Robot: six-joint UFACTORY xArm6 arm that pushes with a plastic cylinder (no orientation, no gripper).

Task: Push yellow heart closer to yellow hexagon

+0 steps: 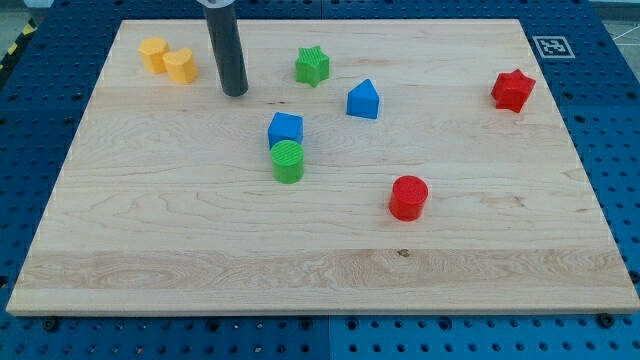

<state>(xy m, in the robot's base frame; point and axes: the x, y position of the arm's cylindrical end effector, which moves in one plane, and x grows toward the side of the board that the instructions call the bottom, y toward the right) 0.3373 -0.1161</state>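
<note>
Resting: my tip (pixel 235 93) is set down on the board (pixel 320 260), just right of the two yellow blocks and clear of them
Claw: none is carried; the arm ends in a plain dark rod (pixel 226 45), nothing is held by it
Heart: the yellow heart (pixel 152 53) is seen at the far left corner, touching the hexagon at its left
Hexagon: the yellow hexagon (pixel 181 66) is seen just farther and left of the heart, the heart between it and my tip
Containers: none is shown; every block is laid loose on the board
Surface: a pale wooden board with visible grain, laid on a blue perforated table (pixel 620 150)
Room: a black-and-white marker tag (pixel 551 46) is seen at the far right corner of the board
Green star (pixel 312 66): placed far, right of my tip
Blue blocks: a house-shaped blue block (pixel 363 100) right of centre; a blue cube (pixel 285 129) at the centre
Green cylinder (pixel 288 161): ribbed on top, touching the near side of the cube
Red blocks: a red star (pixel 513 90) far right; a red cylinder (pixel 408 197) nearer, well apart
</note>
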